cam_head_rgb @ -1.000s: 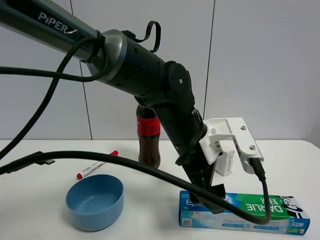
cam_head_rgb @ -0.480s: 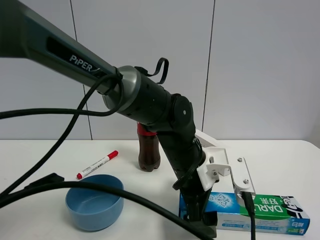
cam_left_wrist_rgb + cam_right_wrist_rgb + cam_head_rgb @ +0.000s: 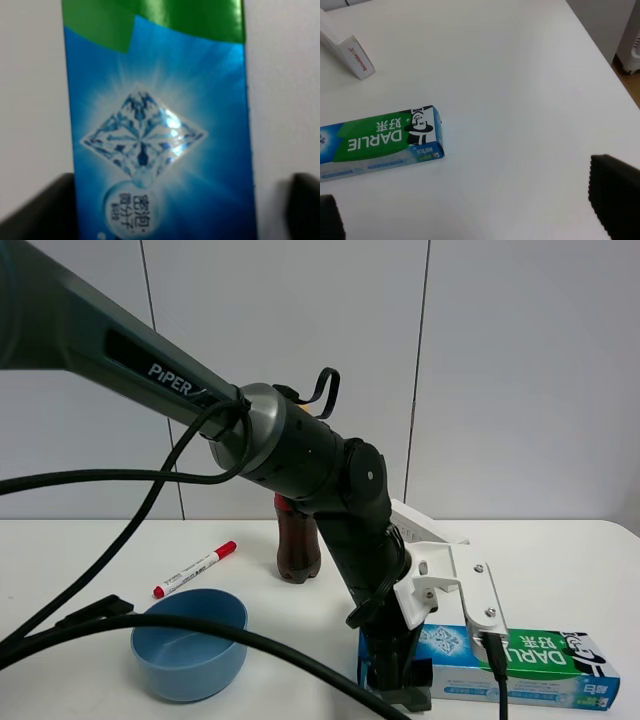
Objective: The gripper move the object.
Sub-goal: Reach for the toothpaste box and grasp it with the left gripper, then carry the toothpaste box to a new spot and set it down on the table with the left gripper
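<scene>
The long blue and green DARLIE toothpaste carton (image 3: pixel 530 665) lies flat on the white table at the front right. My left gripper (image 3: pixel 400 685), a black claw on a white bracket (image 3: pixel 455 590), is down over the carton's left end. In the left wrist view the carton (image 3: pixel 155 125) fills the frame. The left gripper (image 3: pixel 170 205) is half-open and closing, with one black finger (image 3: pixel 40 210) on each side of the carton and a gap at one side. My right gripper (image 3: pixel 470 220) is open and empty, high above the table. The carton (image 3: pixel 380 140) lies off to its side.
A blue bowl (image 3: pixel 188 642) sits at the front left. A red-capped marker (image 3: pixel 195 569) lies behind it. A cola bottle (image 3: pixel 297 540) stands behind the arm. A thick black cable (image 3: pixel 200 625) crosses the front. A short white box (image 3: pixel 350 50) lies beyond the carton.
My left arm has come down and its gripper has dropped onto the carton's left end. The white bracket now hides the short white box in the exterior view.
</scene>
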Controlling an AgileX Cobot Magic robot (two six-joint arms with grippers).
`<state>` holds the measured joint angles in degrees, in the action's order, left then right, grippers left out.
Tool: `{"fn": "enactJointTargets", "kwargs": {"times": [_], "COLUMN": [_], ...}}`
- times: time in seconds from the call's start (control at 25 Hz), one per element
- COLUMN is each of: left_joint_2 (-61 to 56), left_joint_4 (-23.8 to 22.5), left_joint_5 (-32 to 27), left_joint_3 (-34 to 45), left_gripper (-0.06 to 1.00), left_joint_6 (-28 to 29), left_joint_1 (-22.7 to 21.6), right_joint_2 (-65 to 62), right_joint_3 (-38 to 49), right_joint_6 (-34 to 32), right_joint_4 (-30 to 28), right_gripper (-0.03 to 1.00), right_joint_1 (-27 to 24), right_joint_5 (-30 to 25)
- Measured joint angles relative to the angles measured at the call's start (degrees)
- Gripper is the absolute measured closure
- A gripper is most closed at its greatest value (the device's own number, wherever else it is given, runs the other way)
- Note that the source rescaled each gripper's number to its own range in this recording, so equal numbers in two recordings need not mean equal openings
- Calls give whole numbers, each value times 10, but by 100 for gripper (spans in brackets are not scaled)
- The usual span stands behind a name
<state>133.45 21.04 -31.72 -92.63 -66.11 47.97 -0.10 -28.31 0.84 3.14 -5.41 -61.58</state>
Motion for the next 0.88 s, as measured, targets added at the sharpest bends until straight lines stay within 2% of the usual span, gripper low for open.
{"fn": "enactJointTargets", "kwargs": {"times": [0.04, 0.28, 0.4, 0.52, 0.72, 0.88], "left_joint_2": [0, -8, -48, -120, -254, -334], "left_joint_4": [1, 1, -3, -5, -10, -44], "left_joint_5": [0, -5, -47, -93, -160, -223], "left_joint_3": [-1, -1, -8, -25, -32, -32], "left_gripper": [94, 92, 92, 92, 92, 92], "left_joint_6": [0, 0, 17, 96, 301, 431], "left_joint_1": [0, 0, 0, 0, 0, 1], "right_joint_2": [0, 0, 0, 0, 0, 0], "right_joint_3": [0, 0, 0, 0, 0, 0], "right_joint_6": [0, 0, 0, 0, 0, 0], "right_joint_4": [0, 0, 0, 0, 0, 0], "right_gripper": [-3, -3, -3, -3, -3, -3], "right_joint_1": [0, 0, 0, 0, 0, 0], "right_joint_5": [0, 0, 0, 0, 0, 0]}}
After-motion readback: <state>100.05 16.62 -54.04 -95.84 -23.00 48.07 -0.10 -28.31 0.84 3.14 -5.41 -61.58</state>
